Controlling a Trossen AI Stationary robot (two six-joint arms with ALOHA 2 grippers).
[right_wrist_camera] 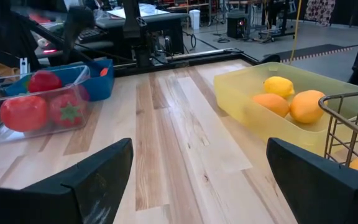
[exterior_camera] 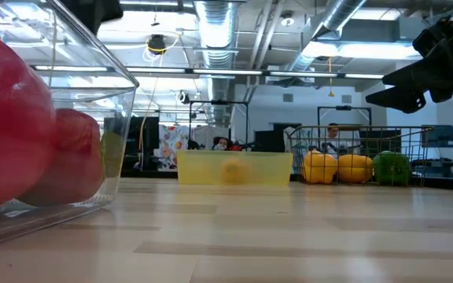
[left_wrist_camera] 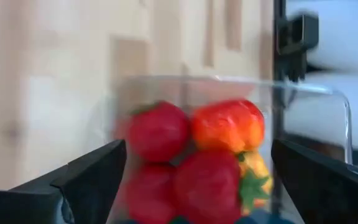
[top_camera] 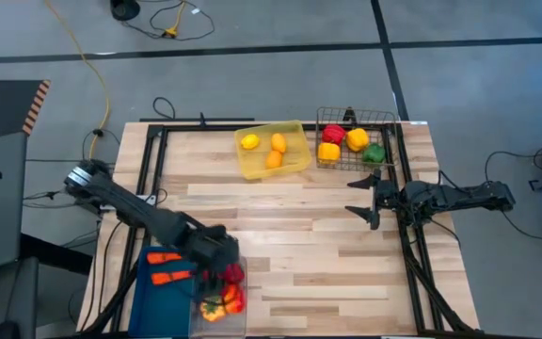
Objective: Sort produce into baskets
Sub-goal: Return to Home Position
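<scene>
1. From above, the left gripper point(top_camera: 222, 273) is hovering over the clear bin point(top_camera: 196, 315) at the near left corner of the table point(top_camera: 290, 245). Red tomatoes point(top_camera: 233, 275) are lying in the bin, and the blue bin point(top_camera: 144, 292) with the carrots point(top_camera: 166, 266) is sitting just beside it. At the far edge, a lemon and oranges point(top_camera: 277, 143) are resting in the tray point(top_camera: 252, 169), and peppers point(top_camera: 357, 139) are sitting in the wire basket point(top_camera: 327, 115). The right gripper point(top_camera: 358, 198) is hanging over bare wood near the basket, with its fingers apart and nothing in them. I am seeing no loose produce on the boards.

2. From table height, the tomatoes are filling the clear bin close by. The tray and basket are standing well apart from it across the table.

3. Past the left wrist, the fingers point(left_wrist_camera: 92, 180) are standing wide apart over the tomatoes and gripping nothing.

4. Past the right wrist, both fingers point(right_wrist_camera: 86, 174) are spread wide and empty, pointing across the table with the tray and basket to one side and the bins to the other.

5. These toys are looking light, hard and glossy to me. I would expect the round ones to roll and slip, so I would take them across the widest middle. A carrot I would take across its thick end.
</scene>
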